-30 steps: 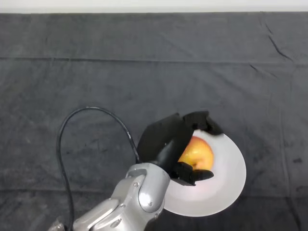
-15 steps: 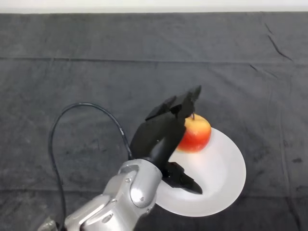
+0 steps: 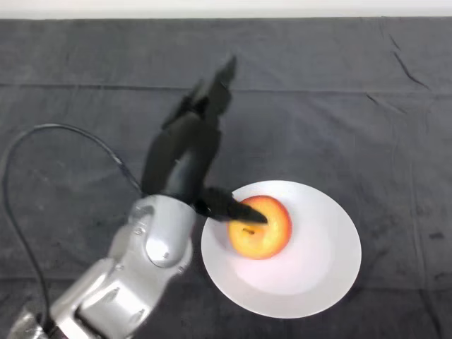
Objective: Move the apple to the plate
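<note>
Apple upright on plate, stem-up

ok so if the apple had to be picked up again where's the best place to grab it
Probably round the apple's widest middle, coming from above. It sits stem-up on the left part of the white plate, so its rounded sides are free all round. The left hand is open.

A dark cloth covers the table — lightly creased.
</note>
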Robot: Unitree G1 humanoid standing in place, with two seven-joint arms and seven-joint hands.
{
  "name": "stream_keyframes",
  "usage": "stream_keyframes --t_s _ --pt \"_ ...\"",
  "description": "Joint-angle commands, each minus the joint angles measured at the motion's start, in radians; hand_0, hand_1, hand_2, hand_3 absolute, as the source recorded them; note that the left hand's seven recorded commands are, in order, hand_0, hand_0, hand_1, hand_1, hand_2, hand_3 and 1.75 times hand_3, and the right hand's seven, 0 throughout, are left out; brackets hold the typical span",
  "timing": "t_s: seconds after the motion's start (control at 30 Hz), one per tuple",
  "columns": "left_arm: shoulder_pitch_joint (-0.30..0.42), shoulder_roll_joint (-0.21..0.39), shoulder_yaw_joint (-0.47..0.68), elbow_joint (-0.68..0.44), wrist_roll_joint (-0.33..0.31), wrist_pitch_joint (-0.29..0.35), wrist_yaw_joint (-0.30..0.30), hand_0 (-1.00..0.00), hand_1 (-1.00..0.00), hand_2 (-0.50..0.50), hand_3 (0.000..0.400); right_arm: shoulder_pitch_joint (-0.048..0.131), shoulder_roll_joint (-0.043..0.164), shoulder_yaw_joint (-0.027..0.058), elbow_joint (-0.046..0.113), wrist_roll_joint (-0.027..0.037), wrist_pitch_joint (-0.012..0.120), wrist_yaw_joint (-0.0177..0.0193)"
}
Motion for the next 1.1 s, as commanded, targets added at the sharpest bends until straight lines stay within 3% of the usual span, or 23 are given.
stream_keyframes --t_s 0.03,0.63,1.1 --pt "0.046 0.045 0.060 -0.071 -0.009 -0.024 0.028 0.00 0.00 0.00 0.000 -0.015 -0.024 -0.0005 0.001 0.0201 -0.009 0.0016" --pt "0.246 0.089 0.415 -0.280 -0.024 -0.087 0.121 0.00 0.00 0.00 0.000 -0.014 -0.022 0.0004 -0.003 0.0196 -0.009 0.0001" --pt "0.419 0.118 0.768 -0.437 -0.095 -0.129 0.112 0.00 0.00 0.00 0.000 -0.013 -0.022 0.0005 -0.003 0.0196 -0.009 -0.0005"
